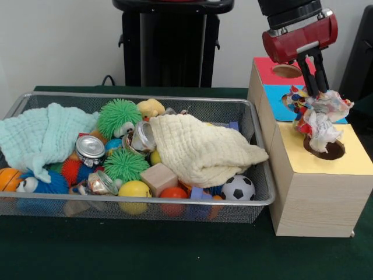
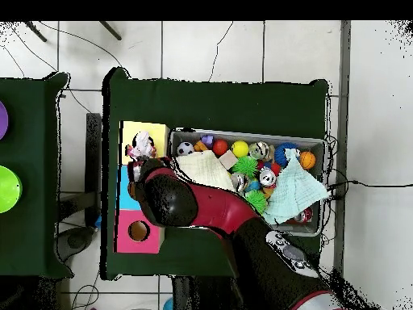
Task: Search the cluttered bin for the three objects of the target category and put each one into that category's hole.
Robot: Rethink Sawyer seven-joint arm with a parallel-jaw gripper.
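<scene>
My gripper [image 1: 312, 87] hangs at the right, above a wooden box [image 1: 315, 198]. It is shut on a knotted cloth piece [image 1: 318, 119], white with red, yellow and blue patches. The piece dangles just above the hole in the box's yellow top [image 1: 327, 151], its lower end at the hole's rim. In the overhead view the piece [image 2: 142, 147] lies over the yellow section, with the gripper [image 2: 148, 167] beside it. The wire mesh bin [image 1: 140, 97] stands to the left of the box. No other knotted pieces show in it.
The box also has a red top with a hole [image 1: 287, 71] and a blue top [image 1: 274, 93]. The bin holds a mint cloth [image 1: 41, 134], a cream cloth [image 1: 198, 149], green spiky balls [image 1: 118, 116], cans [image 1: 90, 149], a wooden block [image 1: 158, 178] and a soccer ball [image 1: 238, 188].
</scene>
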